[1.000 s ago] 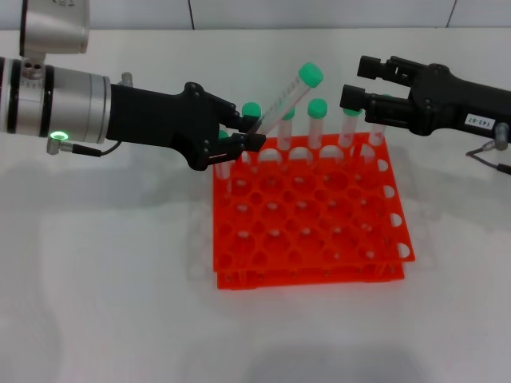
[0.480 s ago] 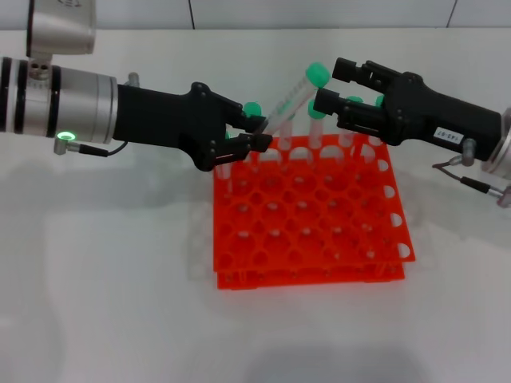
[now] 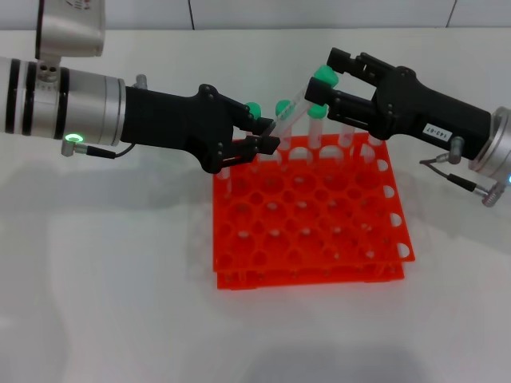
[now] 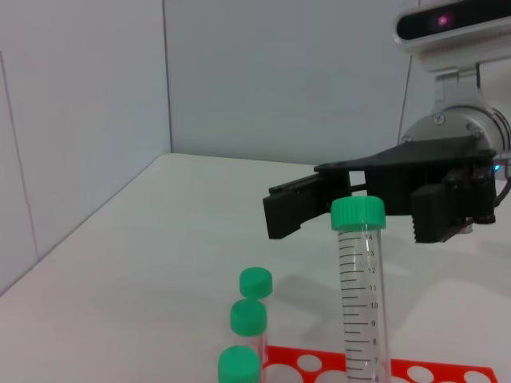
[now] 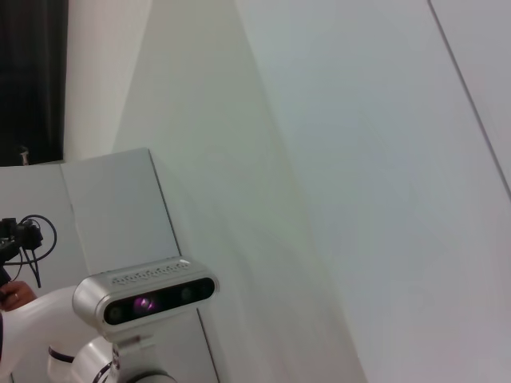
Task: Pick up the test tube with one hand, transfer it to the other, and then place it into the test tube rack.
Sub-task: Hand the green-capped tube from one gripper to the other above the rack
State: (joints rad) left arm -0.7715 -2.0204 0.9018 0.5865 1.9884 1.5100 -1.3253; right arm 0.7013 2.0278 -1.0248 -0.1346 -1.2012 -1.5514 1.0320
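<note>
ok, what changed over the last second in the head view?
The right gripper moved in toward the left arm, and its open jaws now bracket the green cap of the test tube without having closed. The left gripper drifted slightly toward it, jaws shut on the tube's lower end, the tube tilted as before. The test tube rack and its standing tubes stayed put.

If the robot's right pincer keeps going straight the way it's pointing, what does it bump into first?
Most likely the green cap of the test tube that the left pincer holds tilted above the rack. The right pincer is open around that cap already, though depth is hard to judge.
</note>
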